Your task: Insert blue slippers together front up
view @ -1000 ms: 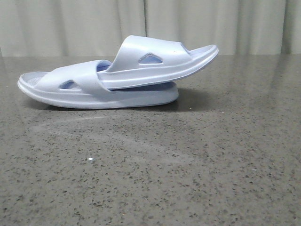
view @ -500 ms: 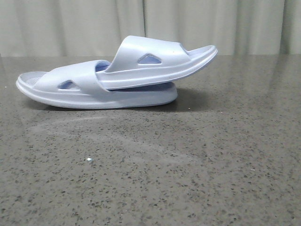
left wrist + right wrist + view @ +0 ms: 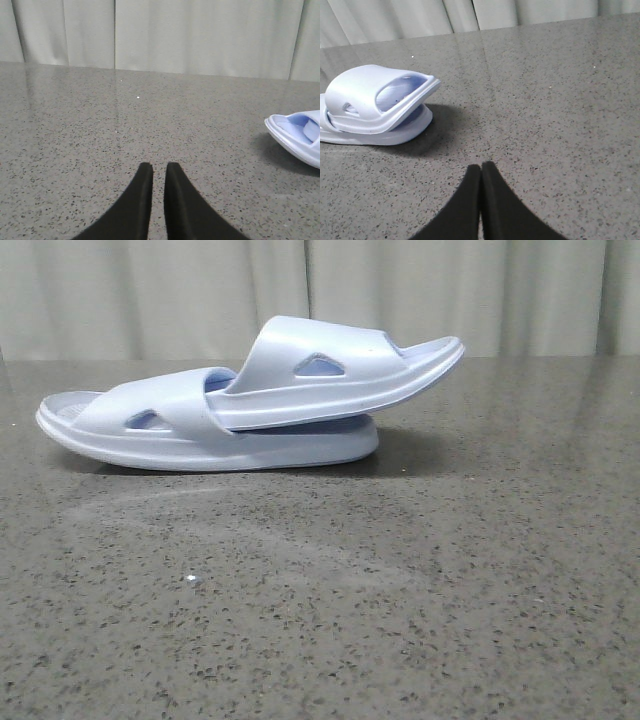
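The left gripper point(image 3: 159, 172) hovers low over the dark speckled table point(image 3: 420, 620), its two black fingers point(image 3: 141, 200) drawn nearly together with only a thin slit between them and nothing pinched; it sits well apart from the slippers, of which only one rounded end point(image 3: 295, 137) shows at the edge of the left wrist view. In the front view the blue slippers point(image 3: 250, 400) lie toward the far left-centre of the table, nested one into the other: the lower slipper point(image 3: 150, 435) rests flat on the table with its open end pointing left, and the upper slipper point(image 3: 340, 370) has one end pushed under the lower one's strap point(image 3: 170, 405), so that it tilts upward and its free end overhangs to the right, clear of the table. Both straps show a triangular side cut-out point(image 3: 318, 365) facing the camera. Behind the table hangs a pale pleated curtain point(image 3: 450, 290). The right gripper point(image 3: 481, 167) also hangs just above the table, its black fingers point(image 3: 495, 205) pressed together with no gap that can be made out, holding nothing; the stacked slippers lie some way off from it, and whether their soles touch all along is hard to judge from this angle.
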`<state>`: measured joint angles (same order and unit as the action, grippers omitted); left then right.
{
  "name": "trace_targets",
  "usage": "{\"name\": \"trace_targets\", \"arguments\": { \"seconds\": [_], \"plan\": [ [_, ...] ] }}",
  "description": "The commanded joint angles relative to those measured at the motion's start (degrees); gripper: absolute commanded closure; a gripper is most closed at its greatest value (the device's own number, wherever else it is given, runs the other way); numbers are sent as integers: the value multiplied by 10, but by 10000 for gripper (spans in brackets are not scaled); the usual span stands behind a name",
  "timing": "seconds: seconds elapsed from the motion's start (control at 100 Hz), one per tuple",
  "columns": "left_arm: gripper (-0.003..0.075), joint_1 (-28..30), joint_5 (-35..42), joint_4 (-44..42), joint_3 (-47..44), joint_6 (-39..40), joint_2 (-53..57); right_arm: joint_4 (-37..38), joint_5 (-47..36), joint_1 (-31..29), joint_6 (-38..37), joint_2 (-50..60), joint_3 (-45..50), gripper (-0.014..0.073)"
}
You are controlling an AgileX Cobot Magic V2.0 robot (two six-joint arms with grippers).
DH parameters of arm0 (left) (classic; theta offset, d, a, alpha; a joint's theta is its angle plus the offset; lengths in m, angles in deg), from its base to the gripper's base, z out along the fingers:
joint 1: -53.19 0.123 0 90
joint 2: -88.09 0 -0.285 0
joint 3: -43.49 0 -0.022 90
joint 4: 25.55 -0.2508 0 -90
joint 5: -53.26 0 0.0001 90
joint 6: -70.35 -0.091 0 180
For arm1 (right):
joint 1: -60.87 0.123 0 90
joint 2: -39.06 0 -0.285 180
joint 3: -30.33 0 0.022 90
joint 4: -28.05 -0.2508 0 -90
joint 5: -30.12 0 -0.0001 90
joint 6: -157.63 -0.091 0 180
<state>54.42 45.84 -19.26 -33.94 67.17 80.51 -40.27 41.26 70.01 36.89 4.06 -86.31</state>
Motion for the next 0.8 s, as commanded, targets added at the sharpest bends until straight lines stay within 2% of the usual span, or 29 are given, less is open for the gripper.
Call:
{"name": "trace_targets", "arguments": {
  "seconds": [0.0,0.34,0.45,0.5,0.55,0.57,0.67,0.72,0.79],
  "plan": [
    [705,1,49,-1,-5,2,18,-8,-13,0,3,-1,-15,672],
    [705,1,49,-1,-5,2,18,-8,-13,0,3,-1,-15,672],
    [705,1,49,-1,-5,2,18,11,-45,0,2,5,-15,672],
    [705,1,49,-1,-5,2,18,72,-45,0,-23,14,-15,672],
    [705,1,49,-1,-5,2,18,181,-51,0,-102,23,-15,672],
    [705,1,49,-1,-5,2,18,214,-52,-1,-149,26,-15,672],
    [705,1,49,-1,-5,2,18,472,-83,-8,-422,45,8,672],
    [705,1,49,-1,-5,2,18,581,-104,-13,-530,57,27,672],
    [705,1,49,-1,-5,2,18,668,-136,-17,-599,82,57,672]
  ]
}}
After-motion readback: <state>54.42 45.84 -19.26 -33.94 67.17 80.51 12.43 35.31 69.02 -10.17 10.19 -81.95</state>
